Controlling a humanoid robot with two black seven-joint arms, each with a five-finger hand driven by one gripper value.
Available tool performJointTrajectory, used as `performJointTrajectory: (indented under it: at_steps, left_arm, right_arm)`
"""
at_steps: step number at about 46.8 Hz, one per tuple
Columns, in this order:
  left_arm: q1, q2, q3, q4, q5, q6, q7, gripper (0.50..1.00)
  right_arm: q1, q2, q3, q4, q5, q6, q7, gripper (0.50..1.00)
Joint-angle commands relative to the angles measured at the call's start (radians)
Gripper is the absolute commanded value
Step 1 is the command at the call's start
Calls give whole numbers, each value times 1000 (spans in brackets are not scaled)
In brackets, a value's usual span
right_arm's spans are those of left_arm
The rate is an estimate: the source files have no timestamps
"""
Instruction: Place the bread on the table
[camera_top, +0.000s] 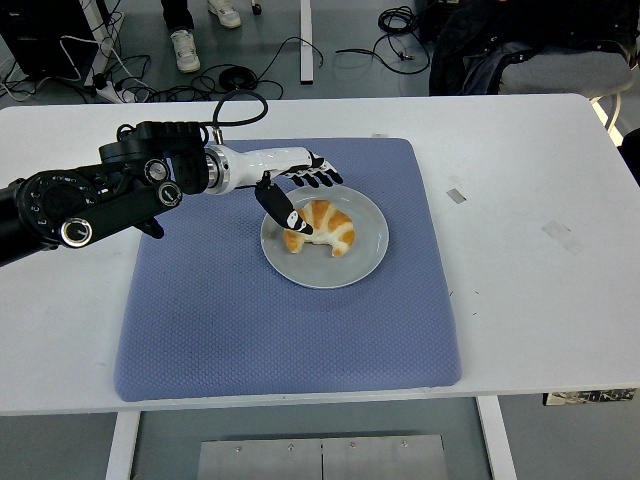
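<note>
A golden croissant (325, 227) lies on a grey plate (360, 262) in the middle of a blue mat (200, 320). My left hand (305, 195) reaches in from the left and hovers over the plate's upper left rim. Its fingers (322, 176) are spread behind the croissant, and the thumb (283, 210) points down at the bread's left end. The hand holds nothing. My right arm does not show.
The blue mat covers the centre of the white table (540, 300). Small tape marks (455, 195) lie on the table to the right of the mat. Cables and a person's shoes (185, 48) are on the floor beyond the far edge.
</note>
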Motion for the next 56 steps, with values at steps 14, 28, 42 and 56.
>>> performJointTrajectory:
  at_steps: [14,28,42,56]
  left_arm:
    - [5,11,49,-36,7,63,-1,871]
    - [6,8,54,-37,47,106,-3,869]
    - [17,0,64,-37,50,124,-3,869]
    - [21,-15,78,-37,52,138,-1,846]
  right_arm:
    - [0,0,0,0,1,0,0,1000]
    - [0,0,0,0,-1,0,0,1000]
    - [0,0,0,0,-1,0,0,1000]
    - [0,0,0,0,-1,0,0,1000]
